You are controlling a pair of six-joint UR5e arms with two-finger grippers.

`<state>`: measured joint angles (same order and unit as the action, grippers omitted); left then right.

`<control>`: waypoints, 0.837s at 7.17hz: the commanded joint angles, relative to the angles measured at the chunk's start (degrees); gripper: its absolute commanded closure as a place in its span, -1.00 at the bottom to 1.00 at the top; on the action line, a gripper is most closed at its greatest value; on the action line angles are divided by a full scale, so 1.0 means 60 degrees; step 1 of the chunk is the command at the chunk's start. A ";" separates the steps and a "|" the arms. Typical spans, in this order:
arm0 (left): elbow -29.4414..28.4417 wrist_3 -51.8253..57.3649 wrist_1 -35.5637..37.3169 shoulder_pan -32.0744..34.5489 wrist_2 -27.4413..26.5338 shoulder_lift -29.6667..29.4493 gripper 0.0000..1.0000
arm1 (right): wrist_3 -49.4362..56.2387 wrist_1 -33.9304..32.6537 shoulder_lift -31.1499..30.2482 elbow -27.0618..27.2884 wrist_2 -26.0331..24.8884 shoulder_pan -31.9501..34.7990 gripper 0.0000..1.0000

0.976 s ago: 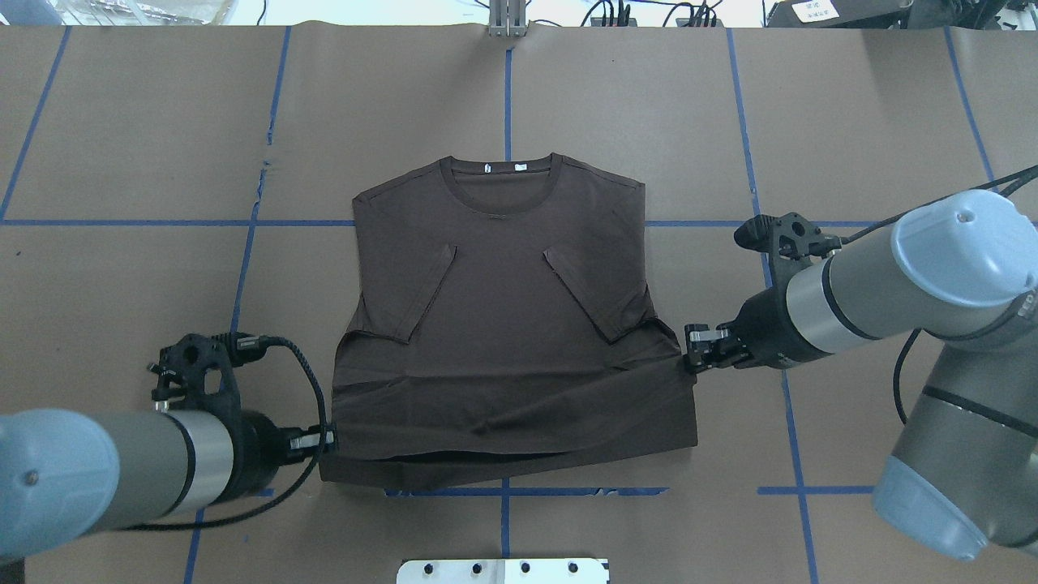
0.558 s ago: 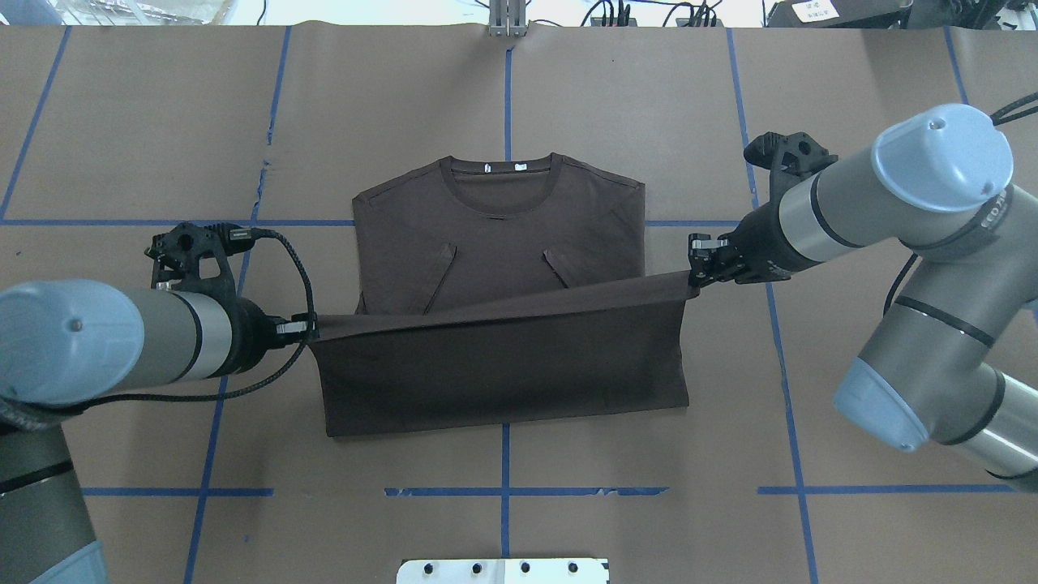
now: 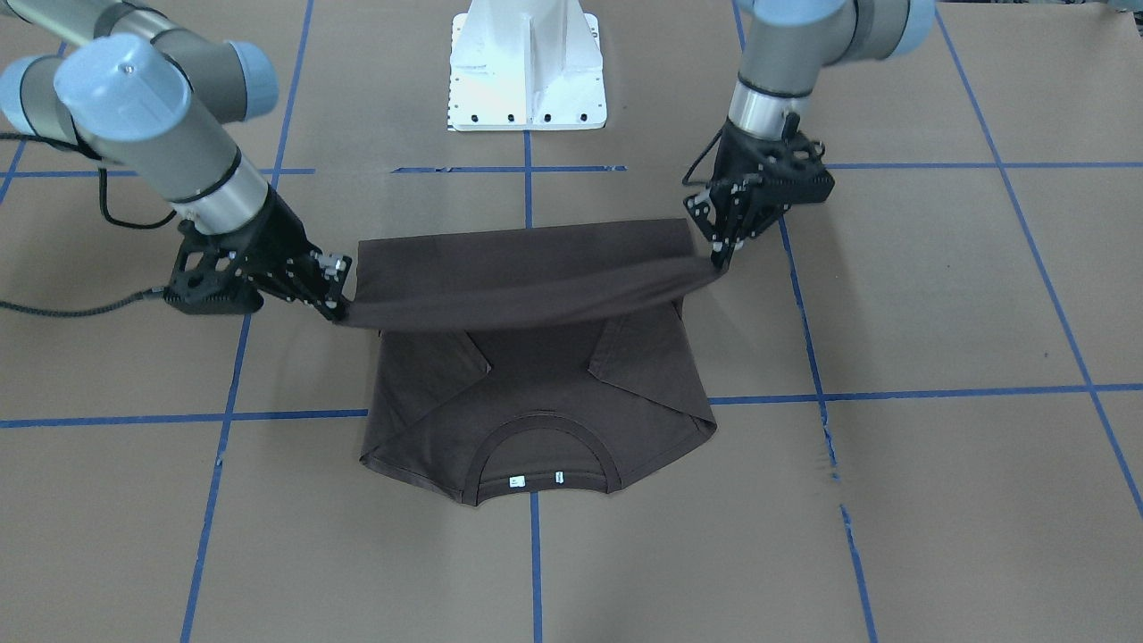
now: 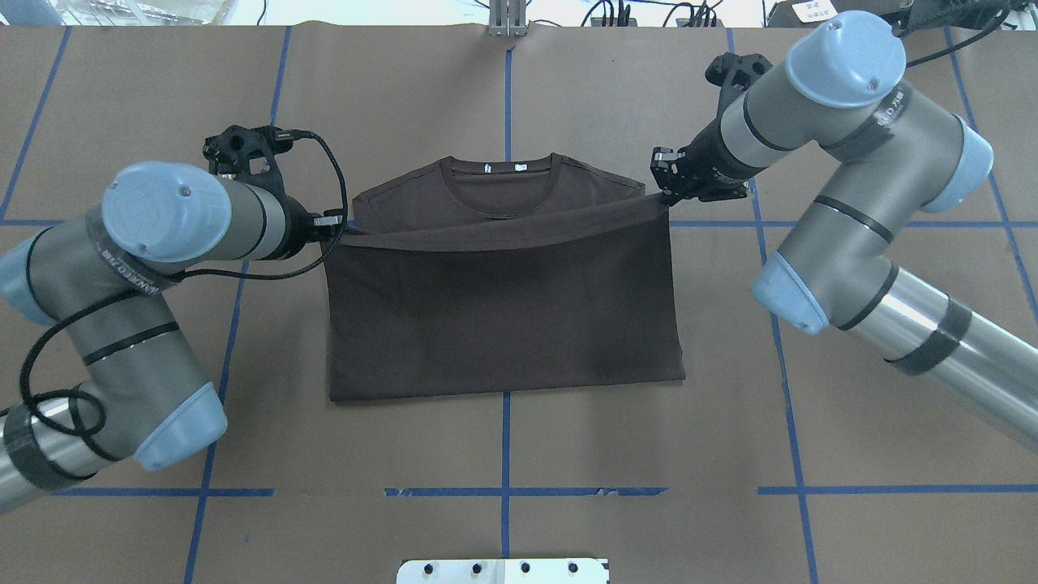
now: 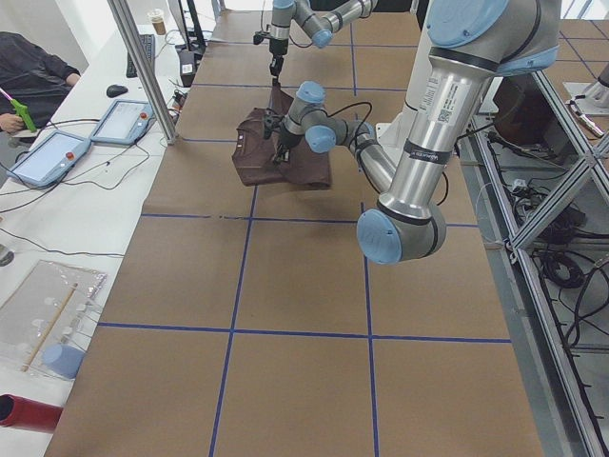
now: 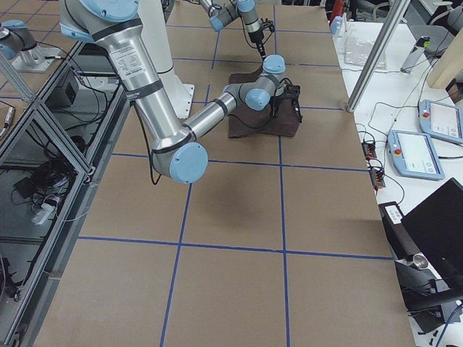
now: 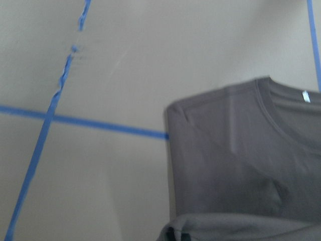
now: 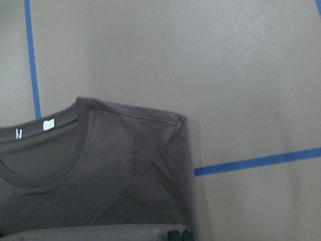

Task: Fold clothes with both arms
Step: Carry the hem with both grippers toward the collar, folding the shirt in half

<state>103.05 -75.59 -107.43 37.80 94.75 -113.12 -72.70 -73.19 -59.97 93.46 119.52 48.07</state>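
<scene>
- The dark brown T-shirt lies in the middle of the counter, which is covered with brown paper. Its collar points away from the robot.
- The lower part of the shirt is turned up over the body. Its hem is stretched as a band between the two grippers, just before the collar.
- The left gripper holds one corner of the hem, and its jaws are closed tight on the cloth.
- The right gripper holds the other corner, and its jaws are also pinched on the cloth.
- In the front-facing view the hem hangs above the counter and sags a little in the middle.
- Under it the two sleeves lie flat, folded inward over the chest.
- Two small white tags show inside the collar.
- The folded edge nearest the robot lies straight on the counter. It lies across the middle blue tape line.
- The white base block stands well apart from the shirt.
</scene>
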 commanded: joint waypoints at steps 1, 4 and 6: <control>-0.2093 0.0554 -0.1530 0.0817 0.0013 -0.0597 1.00 | 0.0003 0.0012 0.0662 -0.1073 -0.0145 0.0321 1.00; -0.3096 0.0558 -0.2164 0.0864 -0.0001 -0.1068 1.00 | 0.0017 0.0012 0.1290 -0.2008 -0.0160 0.0514 1.00; -0.3083 0.0500 -0.2164 0.0864 -0.0001 -0.1302 1.00 | 0.0017 0.0026 0.1644 -0.2640 -0.0174 0.0514 1.00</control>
<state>84.81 -72.34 -120.29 42.95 94.75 -119.92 -72.60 -73.10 -51.47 80.00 118.55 51.10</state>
